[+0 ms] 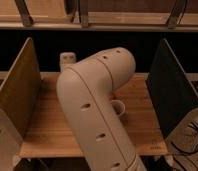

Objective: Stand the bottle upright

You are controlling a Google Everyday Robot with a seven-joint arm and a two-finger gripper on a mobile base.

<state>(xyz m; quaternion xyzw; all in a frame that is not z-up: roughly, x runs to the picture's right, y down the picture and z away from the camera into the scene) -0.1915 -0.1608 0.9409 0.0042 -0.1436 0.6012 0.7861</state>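
Partly hidden, whitish bottle (67, 59) peeks behind arm (92, 107); hand unseen.

Small whitish bottle (67, 59), faint darker band, apparently upright, at the far edge of the table (44, 127), just behind the bend of the arm (94, 95), on its left, base hidden, gripper out of sight.

Dim wooden table (47, 127) between upright panels (19, 87)

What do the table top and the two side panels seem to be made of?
Table top: pale wood, matt, plank lines visible. Left panel: wood-like board, yellowish. Right panel: dark, matt, material unclear. The gripper is out of view.
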